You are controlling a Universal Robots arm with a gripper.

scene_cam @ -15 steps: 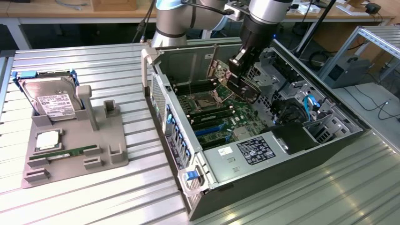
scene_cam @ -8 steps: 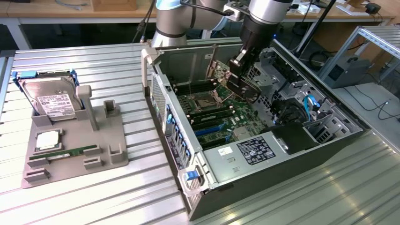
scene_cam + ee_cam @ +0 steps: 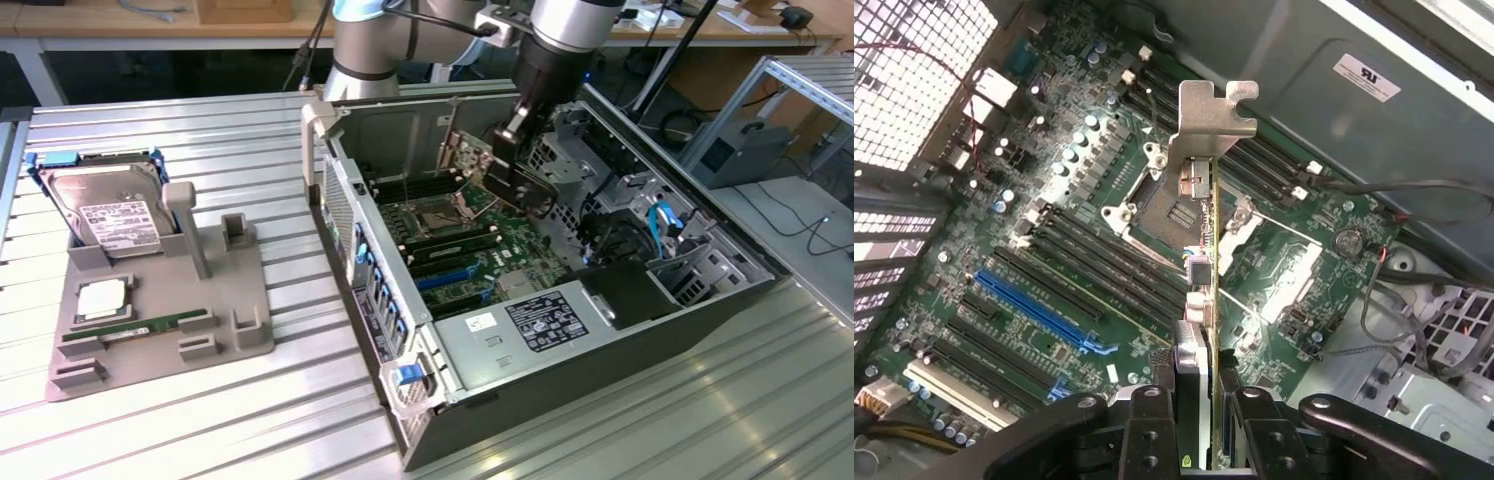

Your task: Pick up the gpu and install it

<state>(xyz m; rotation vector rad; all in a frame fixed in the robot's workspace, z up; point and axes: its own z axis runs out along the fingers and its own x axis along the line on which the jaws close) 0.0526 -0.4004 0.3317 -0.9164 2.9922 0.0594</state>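
The pincer (image 3: 1199, 425) is shut tight on the gpu (image 3: 1204, 300). One finger (image 3: 1149, 420) presses on each flat side, around the middle of the card. Here is the first worry: the card is long, so a small bump could make it tip or slide in the grip.

The silver bracket (image 3: 1214, 110) at the far end could catch on the wall of the computer case (image 3: 400, 400). The card looks to hang above the motherboard (image 3: 1054, 190), near the processor socket (image 3: 1154, 205), and it is not in any slot. If it went down there, its thin bottom edge could hit the socket or the memory slots and hurt the little parts. If it were pushed in crooked, it could jam.

In the exterior view the pincer (image 3: 511, 178) is inside the open case. The gpu (image 3: 470, 155) sticks out from it toward ten o'clock, standing on its thin edge. The long blue slot (image 3: 447, 275) is toward seven o'clock from the pincer, so I think the card is not lined up with it.

Far off at nine o'clock, a grey tray (image 3: 200, 350) on the counter (image 3: 200, 130) holds the hard drive (image 3: 114, 210).
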